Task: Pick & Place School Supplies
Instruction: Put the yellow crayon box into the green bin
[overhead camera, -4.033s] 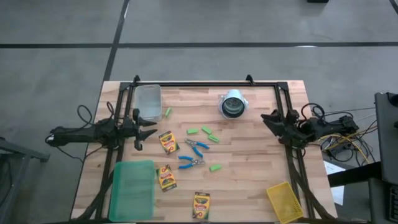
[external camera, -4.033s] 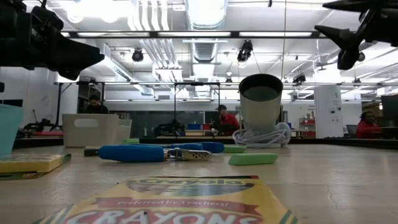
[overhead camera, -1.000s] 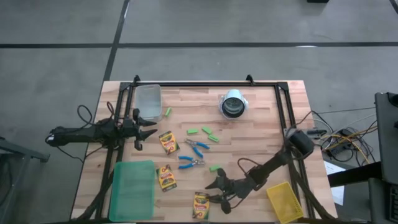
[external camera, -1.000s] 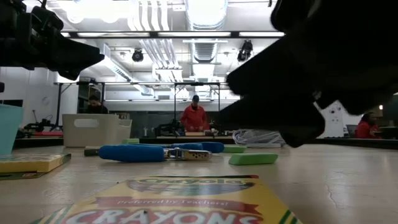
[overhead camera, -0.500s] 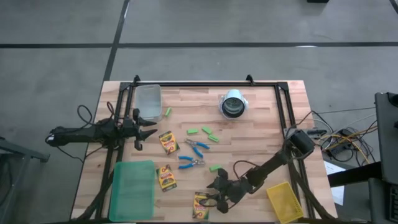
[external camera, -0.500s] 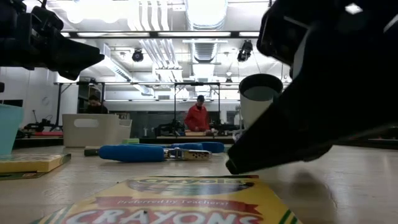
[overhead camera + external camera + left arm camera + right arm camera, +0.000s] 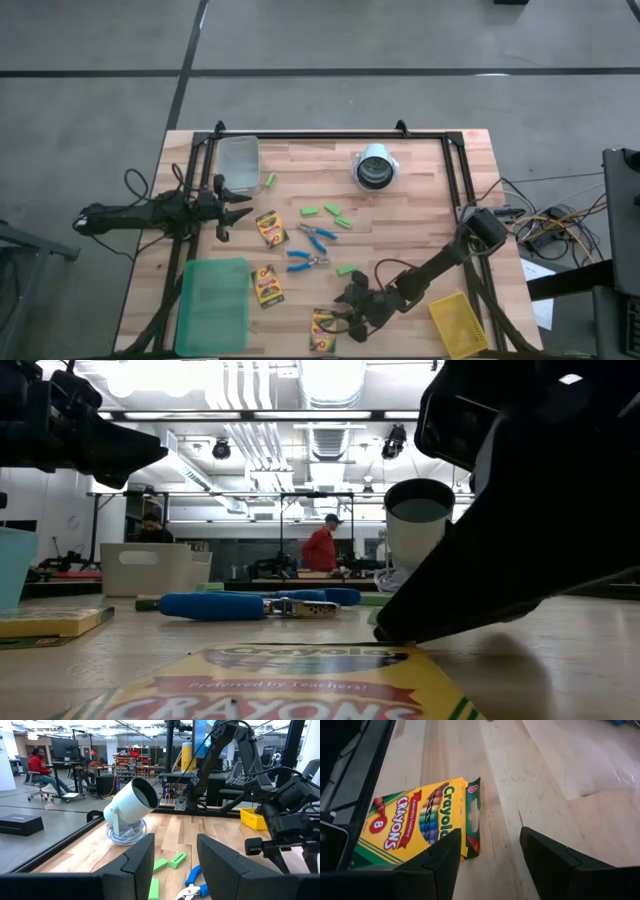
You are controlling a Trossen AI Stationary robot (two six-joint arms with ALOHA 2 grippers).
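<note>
Three yellow-and-green crayon boxes lie flat on the table [image 7: 270,228] [image 7: 266,286] [image 7: 323,330]. Two blue-handled pliers [image 7: 318,236] [image 7: 305,260] and several light-green blocks [image 7: 310,211] [image 7: 346,269] are spread around mid-table. My right gripper [image 7: 346,318] is open and low at the near crayon box [image 7: 417,825], by its right edge [image 7: 472,817]. One of its fingers [image 7: 437,865] overlaps the box's corner; the other [image 7: 555,860] stands over bare wood. My left gripper [image 7: 235,207] waits open at the table's left side, above the surface. My right gripper comes slanting down from the table's right at the near crayon box's right edge [image 7: 470,840]. Its fingers are spread, and I cannot tell whether either one touches the box. The box lies flat on the table.
A flat green tray [image 7: 212,305] sits at the near left and a clear bin [image 7: 238,163] at the far left. A white cup-shaped holder on a coiled cord [image 7: 376,168] stands at the far middle. A small yellow bin [image 7: 458,322] is near right. Black frame rails [image 7: 455,180] line the table.
My right gripper has moved down and far toward the table's near left, from the table's right side to the near crayon box's right edge. In the low view it has dropped close to the tabletop. The box has not moved.
</note>
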